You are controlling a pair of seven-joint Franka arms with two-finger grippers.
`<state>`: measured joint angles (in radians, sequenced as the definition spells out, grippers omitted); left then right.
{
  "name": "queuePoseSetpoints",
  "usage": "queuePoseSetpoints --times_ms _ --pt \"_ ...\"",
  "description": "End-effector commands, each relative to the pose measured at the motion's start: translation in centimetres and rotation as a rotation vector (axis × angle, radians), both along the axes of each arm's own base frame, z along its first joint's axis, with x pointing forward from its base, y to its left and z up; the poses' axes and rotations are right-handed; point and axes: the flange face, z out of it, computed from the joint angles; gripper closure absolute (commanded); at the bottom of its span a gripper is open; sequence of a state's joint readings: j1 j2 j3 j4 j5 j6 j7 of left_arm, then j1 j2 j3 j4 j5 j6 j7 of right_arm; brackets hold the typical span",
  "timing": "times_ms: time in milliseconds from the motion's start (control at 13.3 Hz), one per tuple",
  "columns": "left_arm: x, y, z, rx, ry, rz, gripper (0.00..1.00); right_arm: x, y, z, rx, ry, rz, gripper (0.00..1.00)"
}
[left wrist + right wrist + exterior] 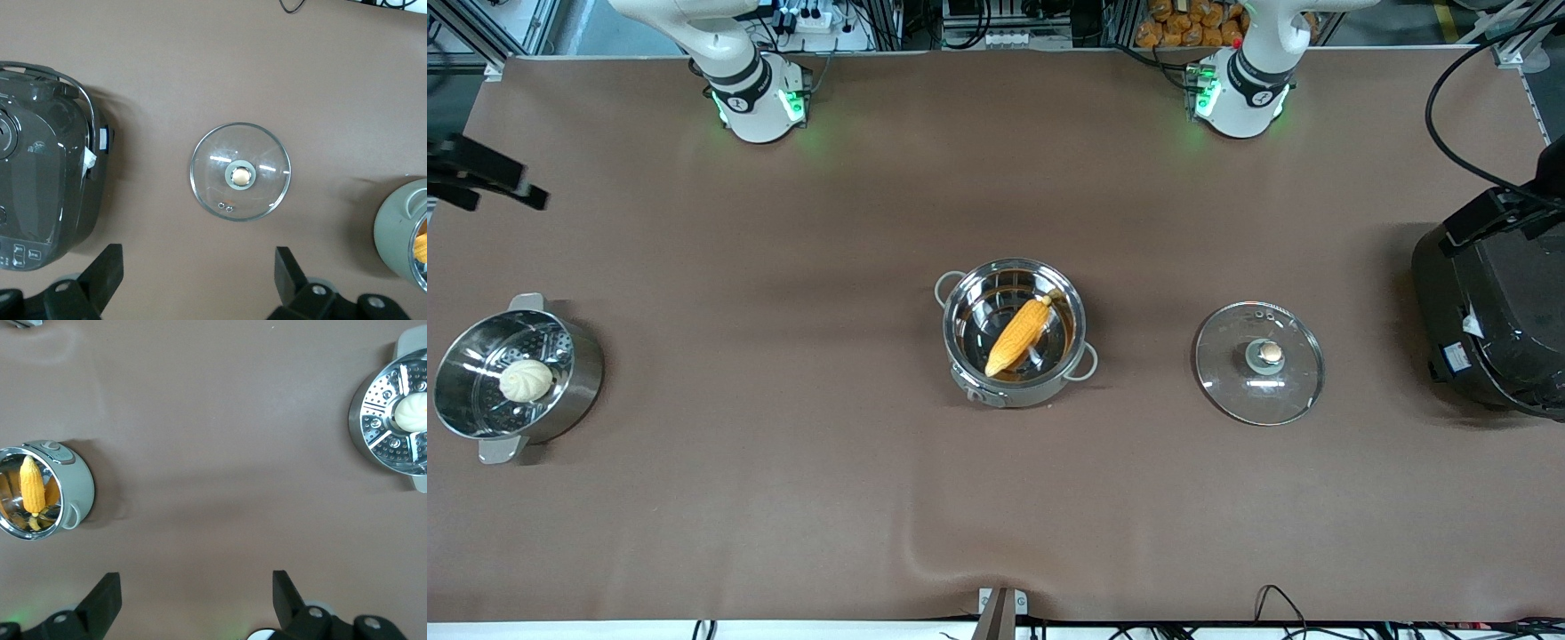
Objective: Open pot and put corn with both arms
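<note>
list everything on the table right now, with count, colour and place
pot: 1, shiny steel, mid-table, open
corn: 1, yellow-orange, lying in the pot
lid: 1, clear glass with copper knob, flat on the table beside the pot, toward the left arm's end
steamer pot: 1, steel, at the right arm's end
bun: 1, white, in the steamer pot
rice cooker: 1, black, at the left arm's end
left gripper: 1, black, open, over the lid
right gripper: 1, black, open, over bare table

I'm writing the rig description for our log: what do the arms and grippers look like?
Both arms are glossy white with black joint bands and green lights at their bases. The left gripper and right gripper each have two black, wedge-shaped fingers on black bodies with silver screws.
</note>
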<state>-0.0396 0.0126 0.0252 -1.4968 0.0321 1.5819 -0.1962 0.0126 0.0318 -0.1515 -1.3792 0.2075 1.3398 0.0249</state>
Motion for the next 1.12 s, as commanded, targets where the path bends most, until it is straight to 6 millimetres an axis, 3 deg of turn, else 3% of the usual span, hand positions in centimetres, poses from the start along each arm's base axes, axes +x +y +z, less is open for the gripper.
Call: queuePoseSetpoints --times_ms 0,300,675,1050 --pt "-1.1 0.0 1.4 -0.02 0.005 -0.048 0.0 -0.2 1.2 0.4 -0.105 0.003 0.066 0.0" --pt "-1.7 -0.7 1.9 -0.017 0.012 -0.136 0.0 0.4 0.5 0.0 -0.14 -0.017 0.086 0.0" --pt "-2.0 -1.2 0.9 -0.015 0.05 -0.2 0.0 2.0 0.0 -2.3 -0.135 0.017 0.064 0.0" --pt "-2.1 -2.2 0.6 -0.016 0.055 -0.223 0.0 2.1 -0.1 -2.5 -0.218 0.026 0.12 0.0"
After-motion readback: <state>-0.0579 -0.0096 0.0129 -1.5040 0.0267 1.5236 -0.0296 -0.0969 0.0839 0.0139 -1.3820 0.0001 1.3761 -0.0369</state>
